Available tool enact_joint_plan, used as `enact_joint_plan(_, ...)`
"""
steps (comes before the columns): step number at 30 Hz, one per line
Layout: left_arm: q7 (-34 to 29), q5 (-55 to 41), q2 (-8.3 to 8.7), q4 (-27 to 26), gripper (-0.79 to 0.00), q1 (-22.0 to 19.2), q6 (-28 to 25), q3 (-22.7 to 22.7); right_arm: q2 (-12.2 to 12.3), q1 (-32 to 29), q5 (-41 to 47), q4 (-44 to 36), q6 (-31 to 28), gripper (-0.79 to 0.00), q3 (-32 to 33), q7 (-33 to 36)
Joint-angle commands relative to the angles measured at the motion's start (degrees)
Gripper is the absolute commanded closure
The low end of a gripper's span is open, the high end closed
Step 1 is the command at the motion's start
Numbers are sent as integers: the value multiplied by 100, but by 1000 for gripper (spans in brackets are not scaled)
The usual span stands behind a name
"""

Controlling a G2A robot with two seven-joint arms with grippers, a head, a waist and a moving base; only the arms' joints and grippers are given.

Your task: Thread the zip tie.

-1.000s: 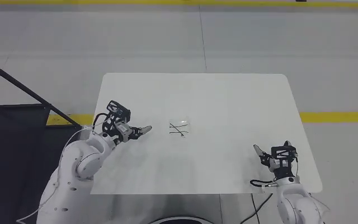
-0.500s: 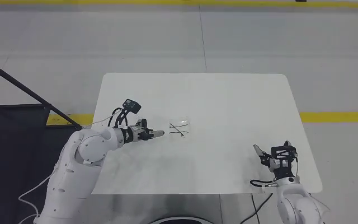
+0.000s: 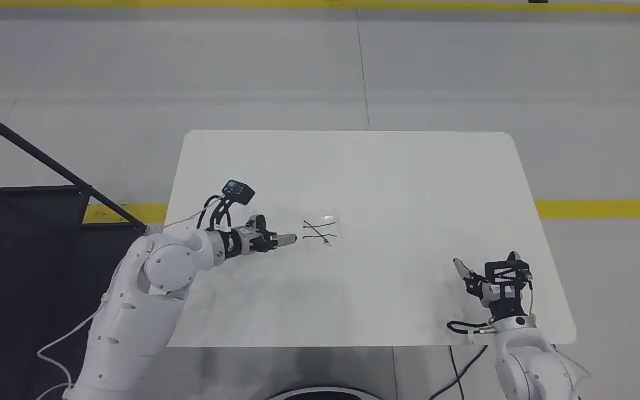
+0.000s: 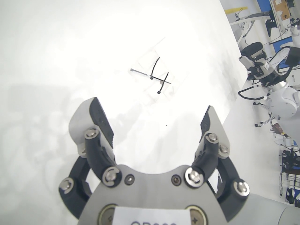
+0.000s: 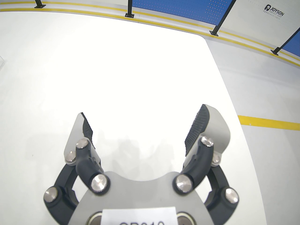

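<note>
Leftmost on the white counter (image 3: 400, 180), the left gripper (image 3: 283, 239) is held well above the surface, its tips pointing at the middle of the counter. The left wrist view shows this gripper (image 4: 151, 108) spread wide, the dark ribbed pads (image 4: 103, 118) facing one another with bare counter between them and nothing held. Just beyond the fingertips, apart from them, lie the zip ties (image 3: 319, 231), thin strands crossing one another in a loose heap. They (image 4: 154, 77) rest on a clear tray (image 4: 161, 42), and it cannot be told whether any strand has been threaded. Well to the right, near the counter's front right corner, is the right gripper (image 3: 487, 265). In the right wrist view it (image 5: 143, 111) also stands wide apart and empty, above bare counter.
</note>
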Motion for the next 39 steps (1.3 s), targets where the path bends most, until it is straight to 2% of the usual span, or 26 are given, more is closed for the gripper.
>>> enact_joint_plan(1, 14, -156, -19, 100, -785, -116, 244, 98, 0, 0, 0, 0, 0, -785, 0, 0)
enact_joint_plan(10, -39, -252, -99, 420, -785, -573, 1243, 573, 0, 0, 0, 0, 0, -785, 0, 0)
enact_joint_plan(20, 6, -231, -100, 435, -785, -587, 1296, 582, 0, 0, 0, 0, 0, -785, 0, 0)
enact_joint_plan(25, 378, -354, -135, 397, -785, -513, 1637, 679, 0, 0, 0, 0, 0, -785, 0, 0)
enact_joint_plan(39, 147, -678, -241, 779, -785, -1058, 2654, 1127, 0, 0, 0, 0, 0, -785, 0, 0)
